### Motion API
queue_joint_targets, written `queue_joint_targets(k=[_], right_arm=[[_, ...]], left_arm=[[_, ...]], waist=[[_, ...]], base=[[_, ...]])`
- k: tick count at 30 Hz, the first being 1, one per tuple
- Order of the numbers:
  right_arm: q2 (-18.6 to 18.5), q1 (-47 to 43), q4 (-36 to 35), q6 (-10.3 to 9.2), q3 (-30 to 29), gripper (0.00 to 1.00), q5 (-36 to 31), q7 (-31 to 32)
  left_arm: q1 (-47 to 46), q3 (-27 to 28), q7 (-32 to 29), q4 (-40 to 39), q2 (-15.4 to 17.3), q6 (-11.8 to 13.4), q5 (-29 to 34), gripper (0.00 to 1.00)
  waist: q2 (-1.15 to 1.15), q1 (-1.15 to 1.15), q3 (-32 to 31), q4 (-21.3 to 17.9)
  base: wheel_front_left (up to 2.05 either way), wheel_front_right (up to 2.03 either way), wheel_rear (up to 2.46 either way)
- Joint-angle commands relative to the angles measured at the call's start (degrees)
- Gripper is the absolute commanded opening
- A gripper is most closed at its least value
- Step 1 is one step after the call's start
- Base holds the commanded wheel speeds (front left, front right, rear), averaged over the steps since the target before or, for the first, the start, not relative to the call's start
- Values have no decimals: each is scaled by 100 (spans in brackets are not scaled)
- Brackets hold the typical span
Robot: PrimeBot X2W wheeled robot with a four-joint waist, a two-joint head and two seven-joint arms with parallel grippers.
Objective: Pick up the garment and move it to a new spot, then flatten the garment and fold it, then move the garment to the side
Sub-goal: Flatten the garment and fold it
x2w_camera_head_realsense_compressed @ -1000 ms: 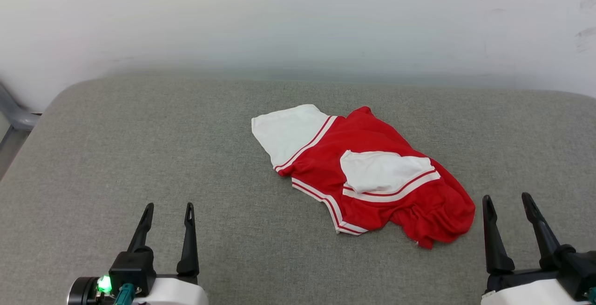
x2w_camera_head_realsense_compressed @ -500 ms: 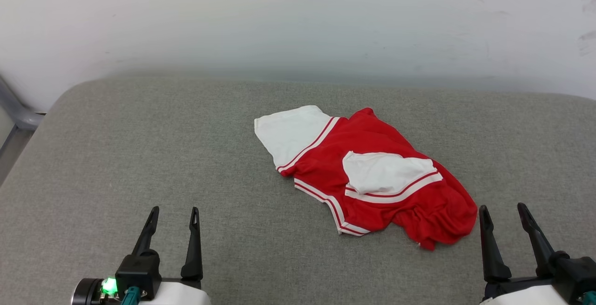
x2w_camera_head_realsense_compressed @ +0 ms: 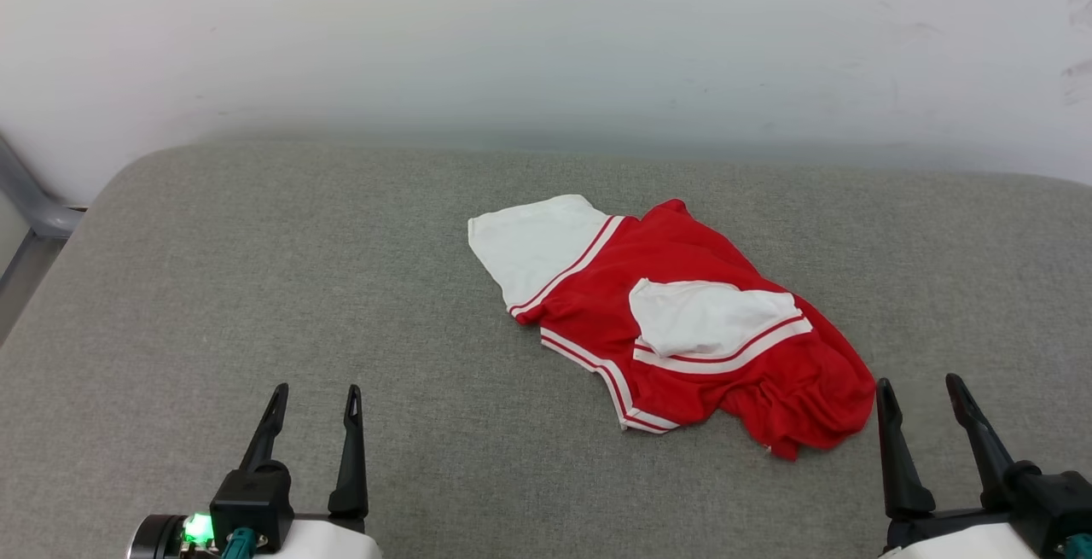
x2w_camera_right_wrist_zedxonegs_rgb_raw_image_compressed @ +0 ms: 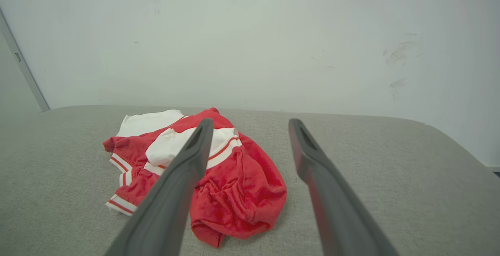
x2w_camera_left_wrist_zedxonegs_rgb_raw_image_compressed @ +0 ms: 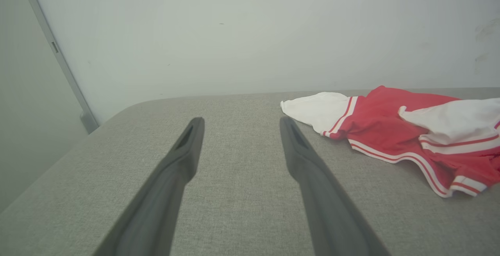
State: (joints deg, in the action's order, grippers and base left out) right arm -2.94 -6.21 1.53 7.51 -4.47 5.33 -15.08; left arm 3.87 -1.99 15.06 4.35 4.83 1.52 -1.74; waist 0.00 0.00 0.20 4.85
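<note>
Left gripper (x2w_camera_head_realsense_compressed: 316,390): jaws spread wide, nothing between them, tips over the bare grey padded surface (x2w_camera_head_realsense_compressed: 256,269). Right gripper (x2w_camera_head_realsense_compressed: 919,382): same, spread wide, empty.

Garment (x2w_camera_head_realsense_compressed: 682,320): crumpled heap lying on the padded surface, ahead of both grippers and between them, much nearer the right one. In the head view its red near-right bulge sits just beside the right gripper's inner fingertip, no clear grey showing between them, but the gripper is held well above the surface, so no contact. From the left gripper it is well apart, ahead and off to that gripper's right.

Left wrist view: garment lies outside the jaws, right of the right-hand finger, white sleeve end closest to that tip. Between the jaws is plain grey fabric.

Right wrist view: garment lies ahead and left; the left-hand finger crosses in front of it, and its red body shows across much of the gap between the jaws.

Layout: one white sleeve spread at the far-left end, a second white sleeve with red-striped trim lying on top of the red body. White wall (x2w_camera_head_realsense_compressed: 546,30) behind the surface.
</note>
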Motion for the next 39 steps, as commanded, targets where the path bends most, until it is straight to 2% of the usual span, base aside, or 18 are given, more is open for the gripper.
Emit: queue_joint_targets(k=[1,9,15,19,25,30,35,39], right_arm=[[11,-39,-3,-4,-15,100,17,-14],[12,329,-271,-4,-142,100,-101,-14],[-23,1134,-552,-4,-190,100,-304,-13],[-257,1858,-447,-5,29,100,-34,-13],[-1072,3020,174,-5,928,100,272,142],[-1729,3836,667,-6,2043,100,891,1206],[-2453,4361,984,-6,3357,100,1933,2755],[-3096,4748,971,-6,4373,100,2855,3947]], left_arm=[[47,12,17,23,-17,-6,38,100],[-6,-3,17,56,-50,-41,58,100],[-138,-39,17,59,-82,-38,51,100],[-227,-55,17,63,-96,-29,32,100],[-338,-59,17,99,-113,-41,16,100],[-440,-67,17,113,-128,-50,17,100],[-541,-89,17,134,-149,-52,13,100],[-635,-147,16,126,-166,-49,-14,100]], waist=[[0,0,1,-7],[0,0,28,-2],[0,0,135,82],[0,0,251,122],[0,0,399,177],[0,0,511,231],[0,0,634,314],[0,0,791,406]], base=[[0,0,0],[0,0,0],[0,0,0],[0,0,0],[0,0,0],[0,0,0],[0,0,0],[0,0,0]])
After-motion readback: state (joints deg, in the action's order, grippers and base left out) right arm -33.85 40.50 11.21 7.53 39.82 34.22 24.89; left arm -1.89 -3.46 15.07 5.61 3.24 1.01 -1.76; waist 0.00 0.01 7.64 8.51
